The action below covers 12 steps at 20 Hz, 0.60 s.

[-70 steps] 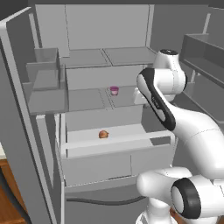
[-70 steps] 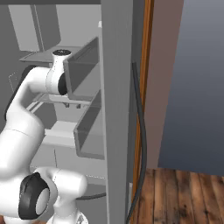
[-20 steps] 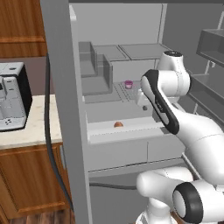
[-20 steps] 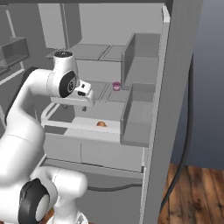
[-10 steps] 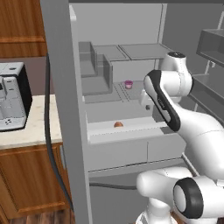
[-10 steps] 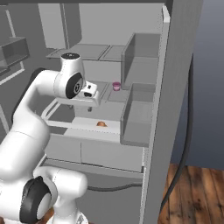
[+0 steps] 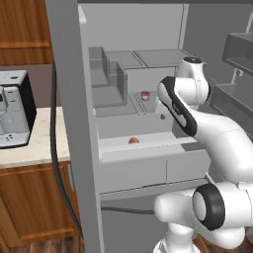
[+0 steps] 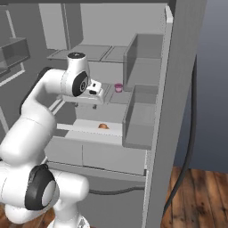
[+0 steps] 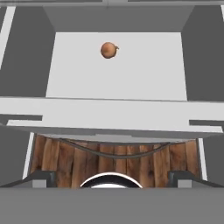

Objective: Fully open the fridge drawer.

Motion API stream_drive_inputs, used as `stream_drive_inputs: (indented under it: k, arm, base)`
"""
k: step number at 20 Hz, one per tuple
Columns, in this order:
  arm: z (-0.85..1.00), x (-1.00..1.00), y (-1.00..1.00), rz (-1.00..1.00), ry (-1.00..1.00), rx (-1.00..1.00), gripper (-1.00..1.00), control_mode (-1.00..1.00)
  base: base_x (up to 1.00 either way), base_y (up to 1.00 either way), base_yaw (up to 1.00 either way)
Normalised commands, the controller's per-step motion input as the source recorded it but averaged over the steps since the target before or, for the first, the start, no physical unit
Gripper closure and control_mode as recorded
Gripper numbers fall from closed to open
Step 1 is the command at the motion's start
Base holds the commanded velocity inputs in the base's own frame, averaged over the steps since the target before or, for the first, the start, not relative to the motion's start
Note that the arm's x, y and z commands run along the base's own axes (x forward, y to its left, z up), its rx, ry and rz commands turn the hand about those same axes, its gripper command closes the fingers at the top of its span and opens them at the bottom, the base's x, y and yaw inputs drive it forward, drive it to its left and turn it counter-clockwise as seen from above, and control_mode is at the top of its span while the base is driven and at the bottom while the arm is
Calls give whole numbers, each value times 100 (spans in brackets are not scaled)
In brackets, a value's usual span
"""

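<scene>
The fridge drawer [image 7: 148, 150] stands pulled out of the open fridge, a wide shallow light-grey tray with a paler front lip [image 9: 113, 113]. A small brown onion [image 9: 109, 50] lies on its floor toward the back, and the onion [image 8: 103, 126] also shows from the right. My gripper [image 8: 87, 106] hangs above the drawer's front part and points down at it. In the hand view its finger tips [image 9: 41, 177] stand far apart, so the gripper [image 9: 111, 178] is open and holds nothing. From the left, the gripper [image 7: 161, 114] is partly hidden behind my arm.
A pink cup [image 7: 145, 95] stands on the shelf behind my hand. Grey door bins [image 8: 142, 120] line the right door, close to the drawer's right end. The left door [image 7: 69, 123] stands open beside a counter with a coffee machine [image 7: 12, 108]. Two closed lower drawer fronts [image 7: 148, 173] sit beneath.
The base drove between 3.5 s and 1 s ago, shifting both base views. Over the last second my hand drifted slightly toward the fridge. The drawer and onion stayed put.
</scene>
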Motion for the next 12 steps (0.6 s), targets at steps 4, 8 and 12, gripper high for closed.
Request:
stream_drive_inputs:
  k: [4,8,12]
  arm:
    - [-3,47,0,0,0,0,-100,-100]
    - [-10,45,0,0,0,0,-100,-100]
    - [-20,42,0,0,0,0,-100,-100]
  base:
    - [0,0,0]
    - [0,0,0]
    - [0,0,0]
